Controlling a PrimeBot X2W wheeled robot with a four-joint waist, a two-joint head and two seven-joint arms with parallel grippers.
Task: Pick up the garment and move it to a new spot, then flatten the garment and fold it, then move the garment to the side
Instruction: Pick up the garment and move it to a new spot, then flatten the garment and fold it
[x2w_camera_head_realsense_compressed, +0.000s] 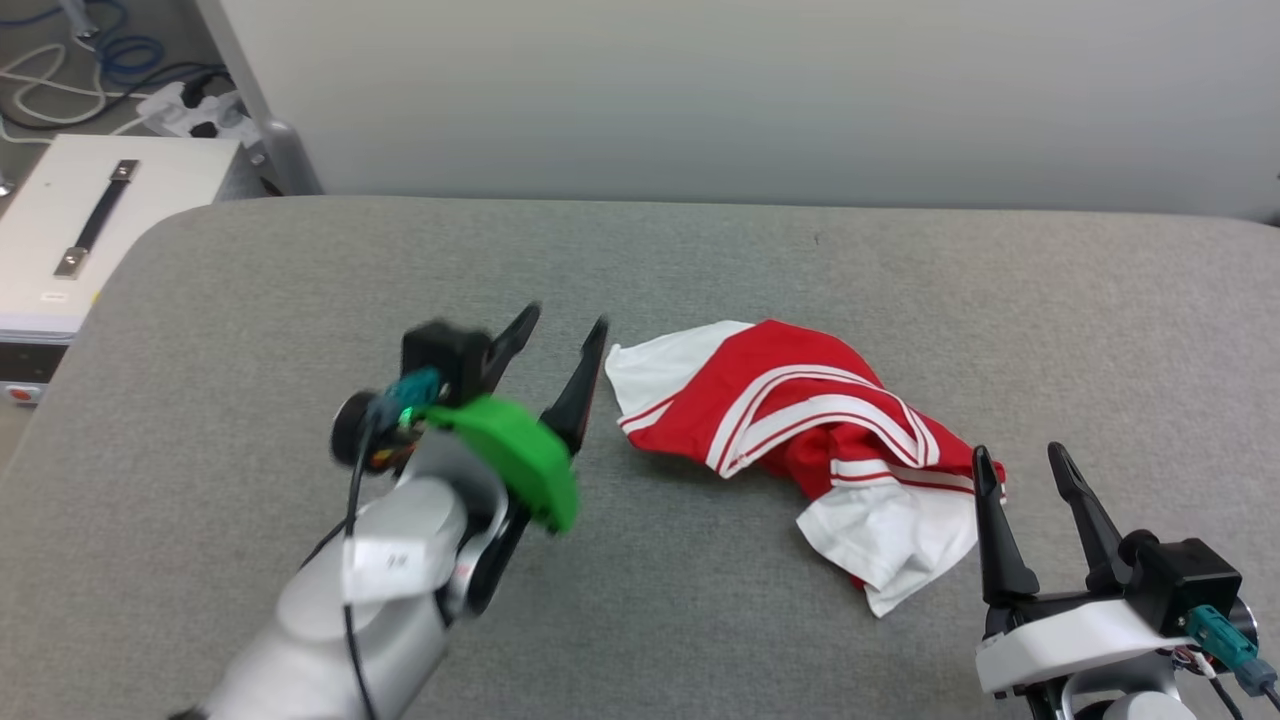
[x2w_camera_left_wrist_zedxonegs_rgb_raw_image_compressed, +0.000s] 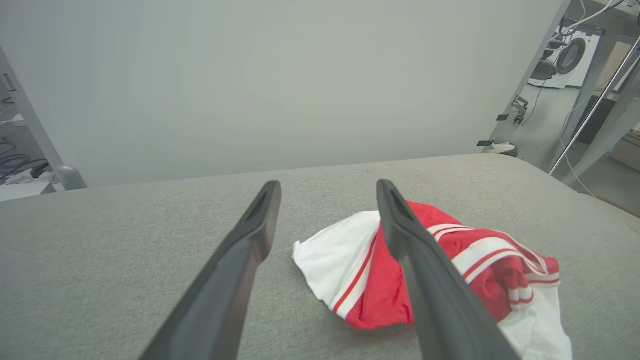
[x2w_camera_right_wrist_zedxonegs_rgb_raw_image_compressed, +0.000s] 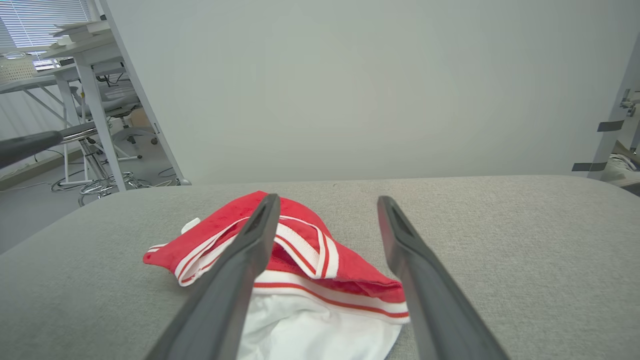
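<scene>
Grey padded table (x2w_camera_head_realsense_compressed: 250, 290) (crumpled garment (x2w_camera_head_realsense_compressed: 800, 420) atop)

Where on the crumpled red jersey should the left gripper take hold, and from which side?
The white sleeve at the jersey's left end, approached from the robot's left by the left gripper, jaws open. That sleeve lies low and spread toward the gripper with a free edge exposed; the red middle is bunched in folds, so a pinch there would probably catch several layers.

The garment (x2w_camera_head_realsense_compressed: 790, 420) lies on the table (x2w_camera_head_realsense_compressed: 250, 300) between the left gripper (x2w_camera_head_realsense_compressed: 565, 318) and the right gripper (x2w_camera_head_realsense_compressed: 1020, 453), with a box (x2w_camera_head_realsense_compressed: 60, 230) beyond the table's left edge.
</scene>
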